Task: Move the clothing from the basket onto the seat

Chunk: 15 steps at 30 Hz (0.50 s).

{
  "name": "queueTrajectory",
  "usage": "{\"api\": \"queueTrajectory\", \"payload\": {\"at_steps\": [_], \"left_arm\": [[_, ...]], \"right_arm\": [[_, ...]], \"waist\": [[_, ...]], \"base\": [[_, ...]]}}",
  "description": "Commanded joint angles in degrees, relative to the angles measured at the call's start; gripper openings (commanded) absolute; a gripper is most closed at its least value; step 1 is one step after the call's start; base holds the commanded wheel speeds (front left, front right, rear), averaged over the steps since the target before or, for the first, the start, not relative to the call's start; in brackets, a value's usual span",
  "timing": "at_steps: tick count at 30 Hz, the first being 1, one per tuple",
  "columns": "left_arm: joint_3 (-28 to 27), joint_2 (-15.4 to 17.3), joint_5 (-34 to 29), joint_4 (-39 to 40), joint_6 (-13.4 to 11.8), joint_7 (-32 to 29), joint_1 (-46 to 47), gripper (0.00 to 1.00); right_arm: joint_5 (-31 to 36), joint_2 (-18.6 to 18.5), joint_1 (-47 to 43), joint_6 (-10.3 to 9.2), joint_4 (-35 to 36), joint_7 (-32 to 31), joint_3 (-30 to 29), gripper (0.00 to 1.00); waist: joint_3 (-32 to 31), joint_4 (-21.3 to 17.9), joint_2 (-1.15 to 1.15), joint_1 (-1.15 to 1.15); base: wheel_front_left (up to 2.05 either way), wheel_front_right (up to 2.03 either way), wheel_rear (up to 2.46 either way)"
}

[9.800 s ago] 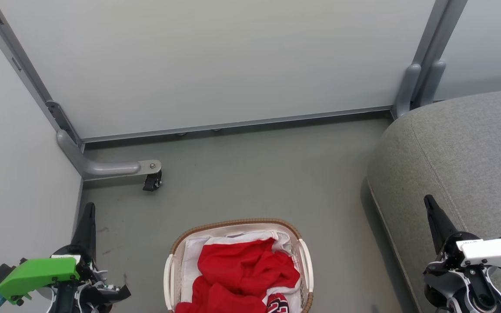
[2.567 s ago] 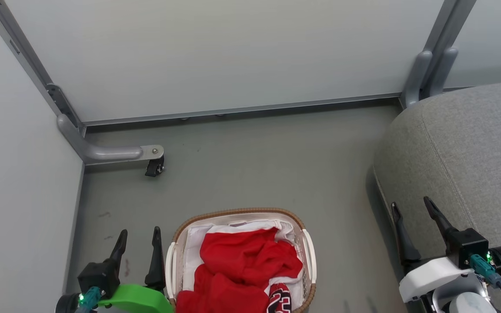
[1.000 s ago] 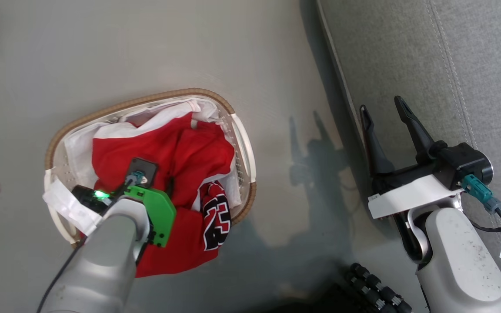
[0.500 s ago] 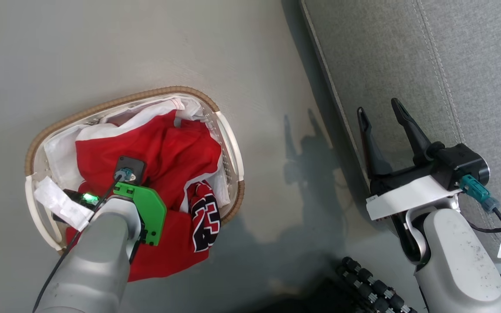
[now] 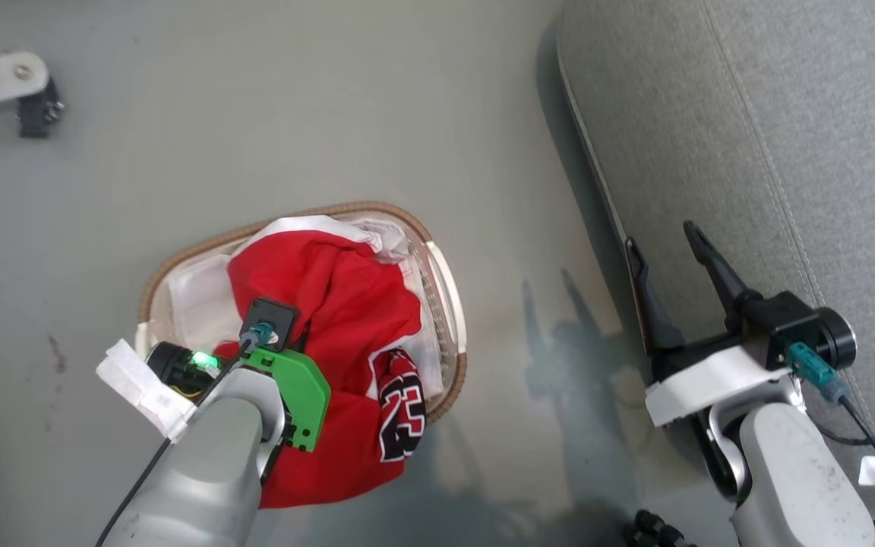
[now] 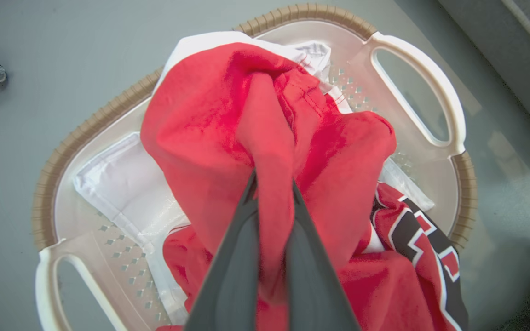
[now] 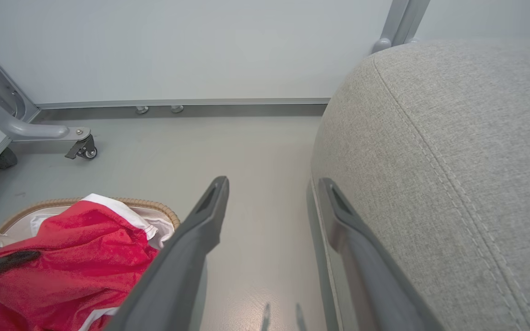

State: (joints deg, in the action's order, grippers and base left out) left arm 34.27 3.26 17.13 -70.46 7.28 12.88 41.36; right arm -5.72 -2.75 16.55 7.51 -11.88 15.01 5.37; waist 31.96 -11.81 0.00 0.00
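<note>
Left gripper: fingers drawn narrow and clamped on a ridge of the red clothing. A fold of the cloth fills the slit between them. The fabric rises to a peak at the fingertips and falls away on both sides of them.

The rest of the clothing lies in the basket, beneath and around these fingers. The part bearing the black-and-white number 23 lies to the right of the fingers and spills over the basket's rim. The white liner is exposed to the left of the fingers. The basket stands on the grey floor.

Right gripper: fingers spread wide, holding nothing. The seat lies just beside the right-hand finger; contact cannot be determined. The left-hand finger is over bare floor. The basket and clothing lie to the left of these fingers, apart from them across open floor. A caster wheel stands beyond the fingertips, far to the left, near the pale wall panel.
</note>
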Motion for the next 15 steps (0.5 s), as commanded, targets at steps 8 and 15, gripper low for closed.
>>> {"api": "queueTrajectory", "payload": {"at_steps": [8, 15], "left_arm": [[4.65, 0.07, -0.41, 5.59, 0.25, 2.13, -2.6, 0.0], [7.81, 3.48, 0.61, 15.09, 0.25, 2.36, -3.28, 0.0]], "right_arm": [[2.52, -0.26, -6.15, -0.04, -1.88, 0.26, -0.14, 1.0], [3.2, -0.27, -10.81, -0.04, -2.99, 0.2, 0.1, 1.0]], "waist": [[-17.06, 8.72, 0.0, 0.0], [-25.4, 10.92, 0.0, 0.0]], "base": [[0.0, 0.0, 0.0], [0.0, 0.0, 0.0]]}}
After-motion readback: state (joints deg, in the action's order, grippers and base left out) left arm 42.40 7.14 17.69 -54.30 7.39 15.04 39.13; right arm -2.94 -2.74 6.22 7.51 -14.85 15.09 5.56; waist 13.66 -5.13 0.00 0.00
